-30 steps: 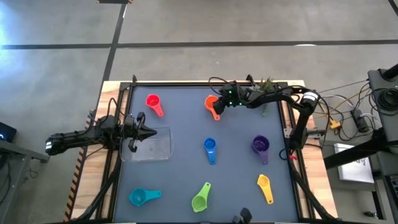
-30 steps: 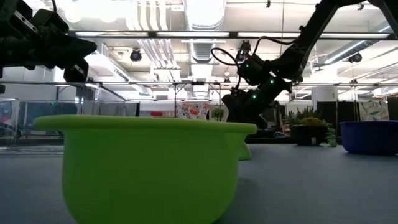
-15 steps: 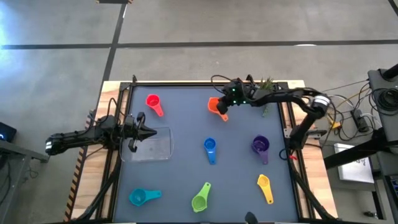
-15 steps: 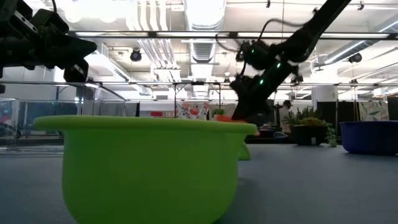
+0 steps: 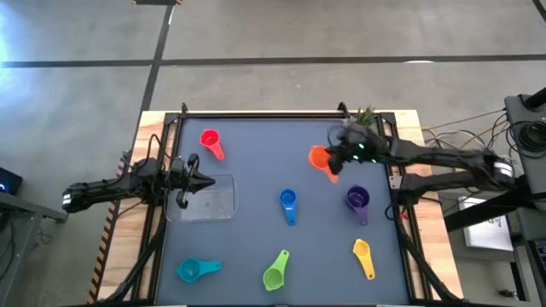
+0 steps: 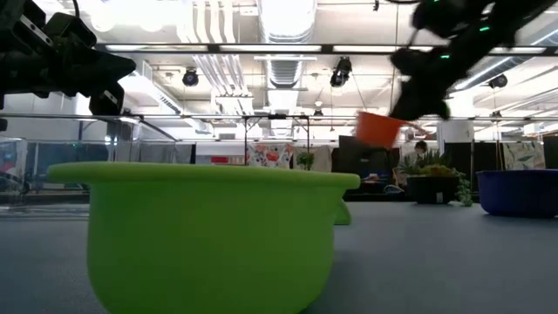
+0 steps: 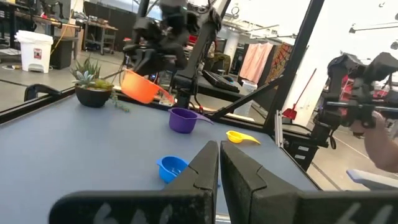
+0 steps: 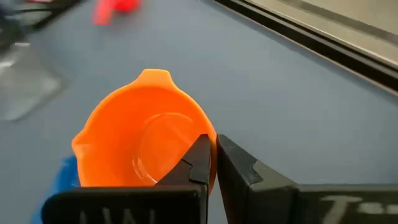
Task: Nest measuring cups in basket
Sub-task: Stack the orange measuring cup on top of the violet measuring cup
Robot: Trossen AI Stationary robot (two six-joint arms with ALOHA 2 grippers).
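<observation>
My right gripper (image 5: 334, 162) is shut on the orange measuring cup (image 5: 319, 158), in the air over the table's far right part; the low view shows the cup (image 6: 377, 129) well above the table. My left gripper (image 5: 207, 181) hovers shut over the clear basket (image 5: 213, 203). Standing on their bowls' bottoms on the table are the red cup (image 5: 209, 141), blue cup (image 5: 287, 203), purple cup (image 5: 357, 199), yellow cup (image 5: 363, 254), lime cup (image 5: 275, 274) and teal cup (image 5: 191, 270). My right gripper pinches the orange cup's bowl wall at the rim (image 8: 210, 144), opposite the spout (image 8: 155, 76). One finger (image 8: 198, 163) is inside the bowl and one outside. The cup is lifted clear, mouth up and slightly tilted.
A small potted plant (image 5: 365, 115) stands at the far right corner, just beyond the right gripper. The lime cup (image 6: 205, 235) fills the low view's foreground. A black rail frames the table. A person's hand (image 7: 380, 138) shows beyond the table in the left wrist view.
My right gripper has lifted the orange cup clear of the table's far middle and carried it up, toward the right edge and a little toward the near edge. The arm has drawn back toward the right side. The left arm has kept still.
</observation>
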